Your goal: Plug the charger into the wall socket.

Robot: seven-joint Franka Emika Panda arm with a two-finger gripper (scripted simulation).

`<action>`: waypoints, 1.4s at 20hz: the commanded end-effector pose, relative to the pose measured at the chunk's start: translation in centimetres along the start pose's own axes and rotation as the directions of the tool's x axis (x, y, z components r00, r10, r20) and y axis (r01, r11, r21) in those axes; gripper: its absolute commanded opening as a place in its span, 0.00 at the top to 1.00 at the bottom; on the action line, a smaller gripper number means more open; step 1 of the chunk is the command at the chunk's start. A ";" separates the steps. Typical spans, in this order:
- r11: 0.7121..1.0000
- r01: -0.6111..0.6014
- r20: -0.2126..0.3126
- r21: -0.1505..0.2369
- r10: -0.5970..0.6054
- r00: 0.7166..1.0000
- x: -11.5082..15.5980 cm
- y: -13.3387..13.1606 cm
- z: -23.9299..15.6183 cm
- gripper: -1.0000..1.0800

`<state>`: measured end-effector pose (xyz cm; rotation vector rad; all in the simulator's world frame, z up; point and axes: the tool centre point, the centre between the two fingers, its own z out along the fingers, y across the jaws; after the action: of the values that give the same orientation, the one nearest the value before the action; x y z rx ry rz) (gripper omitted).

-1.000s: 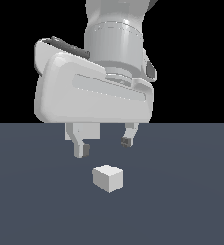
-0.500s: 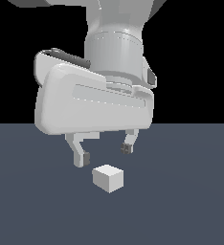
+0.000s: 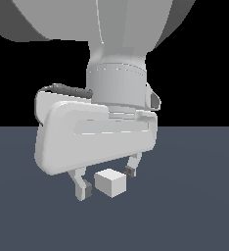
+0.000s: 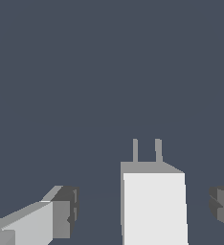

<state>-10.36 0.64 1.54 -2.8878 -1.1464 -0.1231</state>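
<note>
Flat slate-blue ground fills the lower half of the exterior view, meeting a plain black backdrop along a level horizon; whether this ground is a desk (image 3: pixel 199 206) or a floor cannot be told. One arm comes down from the top of this view, ending in a broad white hand body with one tool (image 3: pixel 106 181) below it. Two fingers show: one pale finger with a dark pad (image 3: pixel 81 188) on the exterior view's left and nearer the camera, and one shorter-looking finger tip on the exterior view's right, farther back. They stand apart, with clear space on each side of what lies between them. One charger (image 3: pixel 110 182), a small white-grey cube, sits on the ground in that gap, its top edge higher than the finger tips, touching neither finger as far as this view shows. One thin grey cable loops along the upper left of the hand body. In the wrist view the same blue-grey surface (image 4: pixel 85 72) fills the whole background. One charger (image 4: pixel 154 206) appears as a tall white block with a grey side face, and two slim grey prongs (image 4: pixel 147 150) stick out of its far end, side by side and parallel. Two fingers (image 4: pixel 61 213) flank it, one pale with a dark pad on one side, and one dark pad cut off by the picture's edge on the other; a strip of bare surface separates each from the block.
</note>
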 end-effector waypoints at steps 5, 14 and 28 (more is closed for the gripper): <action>1.000 0.000 -0.001 -0.001 0.000 1.000 0.0 0.1 0.4 1.00; 1.000 0.000 -0.001 -0.001 0.000 1.000 0.0 0.1 0.3 1.00; 0.991 -0.130 -0.003 -0.011 0.130 0.992 2.5 -0.6 -1.1 1.00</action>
<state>-9.30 2.30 2.54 -2.9489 -0.9905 -0.1285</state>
